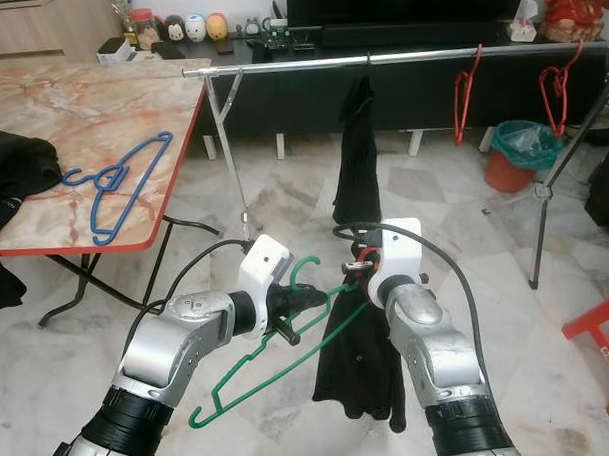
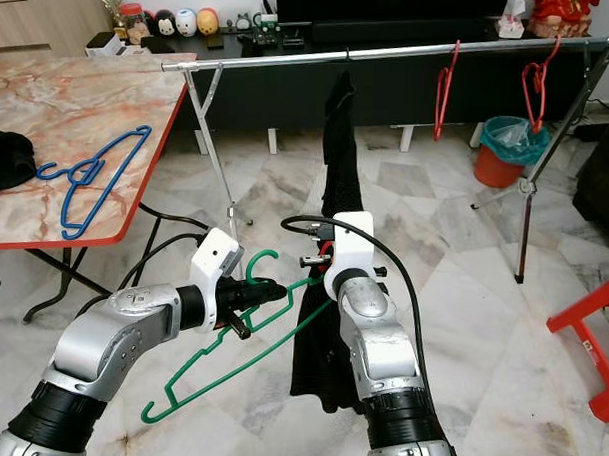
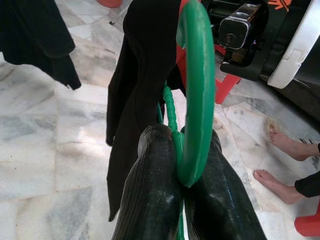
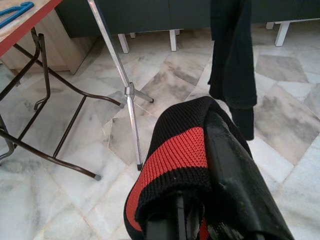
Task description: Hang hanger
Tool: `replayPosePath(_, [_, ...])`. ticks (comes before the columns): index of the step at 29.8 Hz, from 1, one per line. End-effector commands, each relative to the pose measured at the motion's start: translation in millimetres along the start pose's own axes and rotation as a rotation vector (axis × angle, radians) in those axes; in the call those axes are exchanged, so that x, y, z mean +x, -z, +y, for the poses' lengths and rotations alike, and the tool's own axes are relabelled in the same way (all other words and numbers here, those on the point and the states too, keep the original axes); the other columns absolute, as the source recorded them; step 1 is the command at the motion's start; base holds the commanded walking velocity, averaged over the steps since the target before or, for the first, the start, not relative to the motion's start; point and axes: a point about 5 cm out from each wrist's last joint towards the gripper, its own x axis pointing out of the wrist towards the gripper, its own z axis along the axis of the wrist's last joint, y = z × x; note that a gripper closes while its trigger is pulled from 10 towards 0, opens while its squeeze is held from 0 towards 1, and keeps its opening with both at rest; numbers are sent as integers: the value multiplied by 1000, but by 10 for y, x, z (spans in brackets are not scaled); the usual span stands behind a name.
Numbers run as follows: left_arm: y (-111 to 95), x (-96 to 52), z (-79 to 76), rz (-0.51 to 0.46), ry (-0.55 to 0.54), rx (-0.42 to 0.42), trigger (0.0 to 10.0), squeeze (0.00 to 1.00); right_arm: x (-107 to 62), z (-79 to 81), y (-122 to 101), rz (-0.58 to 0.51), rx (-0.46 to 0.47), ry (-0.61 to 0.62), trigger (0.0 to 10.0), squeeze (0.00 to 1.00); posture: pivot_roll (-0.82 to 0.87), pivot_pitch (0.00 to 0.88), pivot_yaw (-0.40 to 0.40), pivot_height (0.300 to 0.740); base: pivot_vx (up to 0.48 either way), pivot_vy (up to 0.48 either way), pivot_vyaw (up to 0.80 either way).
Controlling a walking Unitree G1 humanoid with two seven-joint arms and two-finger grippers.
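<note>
Green plastic is what the left claw point(image 1: 294, 313) pinches: its two black fingers point(image 3: 150, 195) are pressed on the neck of the green hanger point(image 1: 270, 362), just under the hook, low in front of the robot above the marble floor point(image 1: 540, 346) and well below the clothes rail point(image 1: 390, 59). The right claw point(image 4: 200, 220) is clamped on a black garment with a red stripe point(image 4: 175, 155) that drapes over it beside the hanger. A blue hanger point(image 1: 121, 182) lies on the marble worktop point(image 1: 69, 100), and two red hangers point(image 1: 466, 94) and a black cloth point(image 1: 357, 150) hang on the rail.
</note>
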Motion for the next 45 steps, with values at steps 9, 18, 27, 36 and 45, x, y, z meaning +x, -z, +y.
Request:
replayPosePath(9, [-29, -12, -7, 1, 1, 10, 10000, 0, -16, 65, -105, -38, 1, -26, 10000, 0, 18, 36, 30, 740, 0, 0, 0])
replayPosePath(18, [-32, -6, -11, 2, -1, 8, 10000, 0, -27, 77, -113, -37, 5, -25, 10000, 0, 18, 36, 30, 740, 0, 0, 0])
replayPosePath(27, [136, 6, 264, 143, -253, -11, 10000, 0, -134, 211, -143, -43, 97, 4, 10000, 0, 15, 26, 33, 740, 0, 0, 0])
replayPosePath(36, [31, 17, 345, 65, -347, 2, 10000, 0, -177, 272, -128, -23, 105, 0, 10000, 0, 14, 20, 32, 740, 0, 0, 0])
replayPosePath(45, [-95, -8, 381, -18, -377, -4, 10000, 0, -186, 202, -102, -16, 81, 54, 10000, 0, 21, 29, 30, 740, 0, 0, 0])
